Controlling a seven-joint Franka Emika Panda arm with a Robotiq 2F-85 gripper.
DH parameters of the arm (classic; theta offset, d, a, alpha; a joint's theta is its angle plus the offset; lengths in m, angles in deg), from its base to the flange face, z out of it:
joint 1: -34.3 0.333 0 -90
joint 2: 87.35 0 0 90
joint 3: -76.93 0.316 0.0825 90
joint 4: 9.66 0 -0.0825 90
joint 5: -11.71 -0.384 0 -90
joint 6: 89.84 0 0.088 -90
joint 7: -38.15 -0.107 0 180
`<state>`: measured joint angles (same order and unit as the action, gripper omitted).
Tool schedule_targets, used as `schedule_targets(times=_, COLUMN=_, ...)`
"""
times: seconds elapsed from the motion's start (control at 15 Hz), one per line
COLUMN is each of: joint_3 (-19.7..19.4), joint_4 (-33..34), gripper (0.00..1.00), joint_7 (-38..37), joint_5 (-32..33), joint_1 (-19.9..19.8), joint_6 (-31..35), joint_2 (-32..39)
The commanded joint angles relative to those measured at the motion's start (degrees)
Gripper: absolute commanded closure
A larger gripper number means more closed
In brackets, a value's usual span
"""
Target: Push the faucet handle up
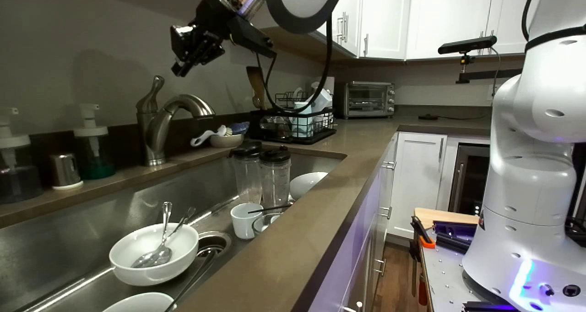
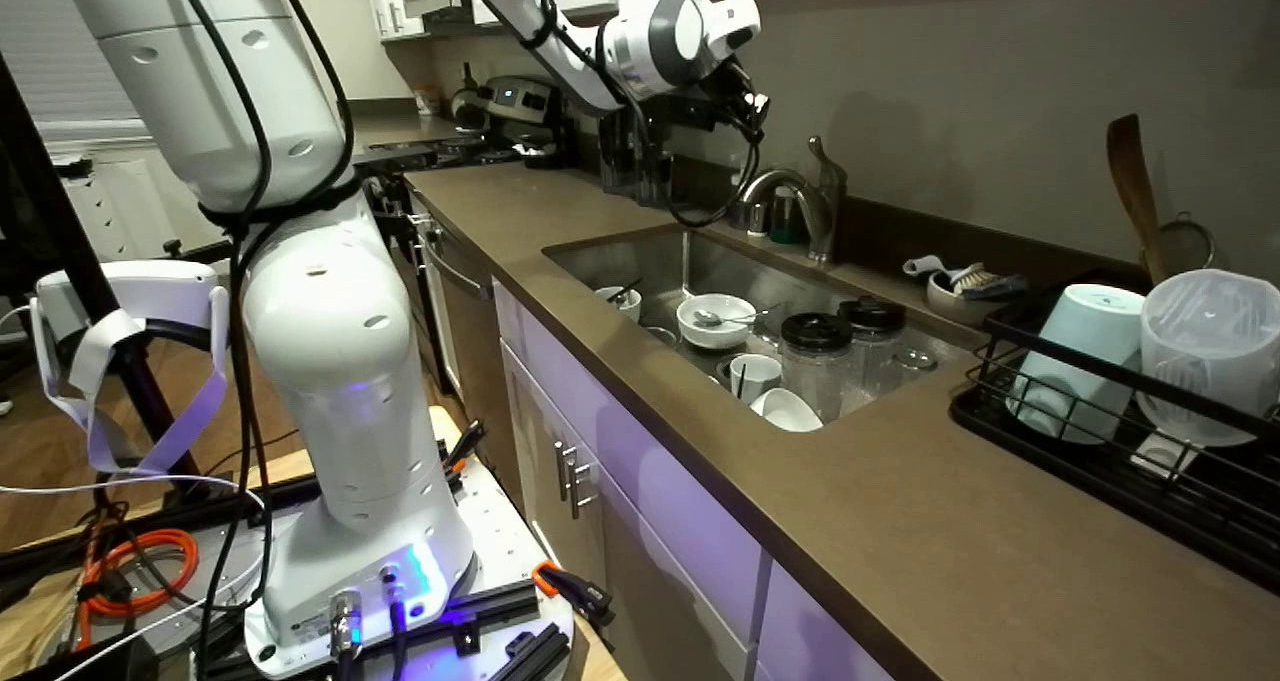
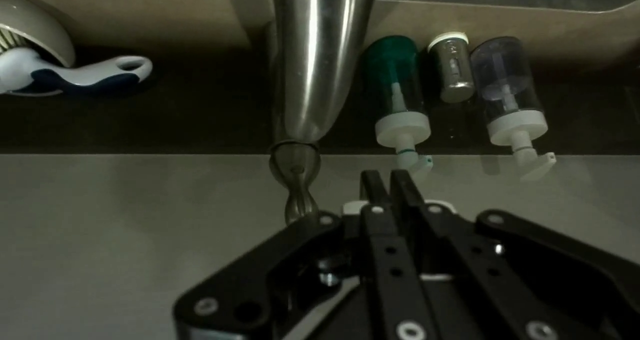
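Observation:
The faucet handle (image 1: 155, 90) is a slim silver-grey lever on top of the arched steel faucet (image 1: 158, 131). It points upward in both exterior views, including here (image 2: 825, 164). In the wrist view the handle (image 3: 299, 192) is left of my fingers, and its tip is partly hidden behind the gripper's linkage. My black gripper (image 1: 181, 68) is above and apart from the faucet, tilted downward in an exterior view. In the wrist view my gripper's fingertips (image 3: 385, 175) are nearly together with a thin gap and nothing between them. The gripper (image 2: 750, 126) also shows above the spout.
Two pump bottles (image 1: 91, 142) and a metal cylinder (image 1: 65, 170) stand beside the faucet. A bowl with a brush (image 1: 226, 139) is on its other side. The sink (image 2: 690, 261) holds bowls, cups and jars. A dish rack (image 2: 1100, 461) stands farther along the counter.

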<state>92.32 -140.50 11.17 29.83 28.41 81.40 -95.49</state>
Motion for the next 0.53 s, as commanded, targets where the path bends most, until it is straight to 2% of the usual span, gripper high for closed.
schedule_targets(times=0.0, joint_3=1.69, joint_4=5.34, gripper=1.00, joint_7=-5.13, joint_5=5.89, joint_1=-3.01, joint_6=0.50, joint_2=5.23)
schedule_targets(times=0.33, joint_3=0.64, joint_4=13.09, gripper=0.96, joint_7=-8.97, joint_5=11.37, joint_1=-2.55, joint_6=-0.86, joint_2=11.44)
schedule_targets(times=0.47, joint_3=0.41, joint_4=15.52, gripper=0.97, joint_7=-7.74, joint_5=10.09, joint_1=-1.89, joint_6=-1.45, joint_2=13.80)
